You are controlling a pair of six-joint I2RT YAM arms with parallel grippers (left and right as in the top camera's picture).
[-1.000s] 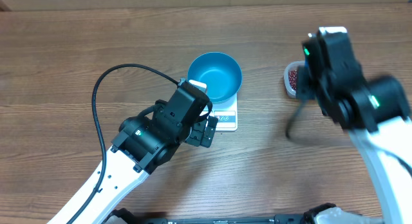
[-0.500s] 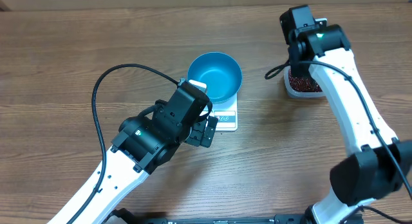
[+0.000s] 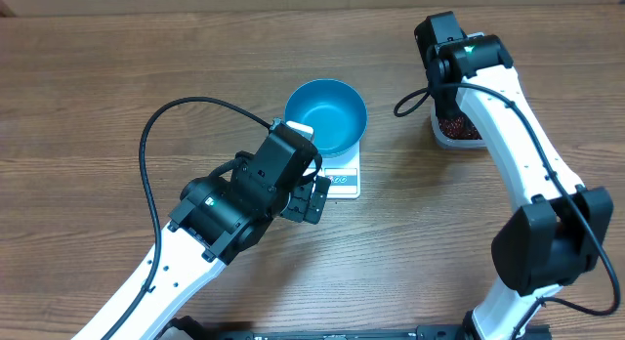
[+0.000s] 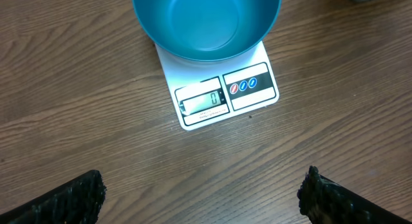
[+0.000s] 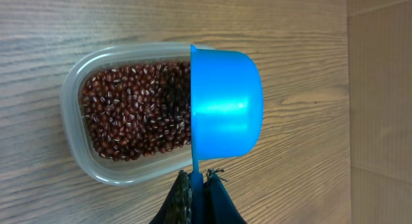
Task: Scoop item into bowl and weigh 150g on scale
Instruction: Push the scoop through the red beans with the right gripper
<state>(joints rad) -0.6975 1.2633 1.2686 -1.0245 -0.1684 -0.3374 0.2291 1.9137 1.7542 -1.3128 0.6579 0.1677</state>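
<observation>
Empty bowl (image 3: pixel 326 115) sits on the scale (image 3: pixel 342 181), my left gripper (image 4: pixel 203 198) spread wide near it. Well right of the scale, my right gripper (image 5: pixel 197 185), clamped on the scoop (image 5: pixel 225 102), has swung over the tub (image 5: pixel 74 108) of beans (image 5: pixel 129 114), ready to dig.

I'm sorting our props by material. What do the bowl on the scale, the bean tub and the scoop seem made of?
Bowl: likely smooth plastic, uniform bright blue with a soft sheen. Tub: probably clear plastic; beans show through its cloudy wall. Scoop: apparently glossy blue plastic, with a bright highlight streak.
</observation>
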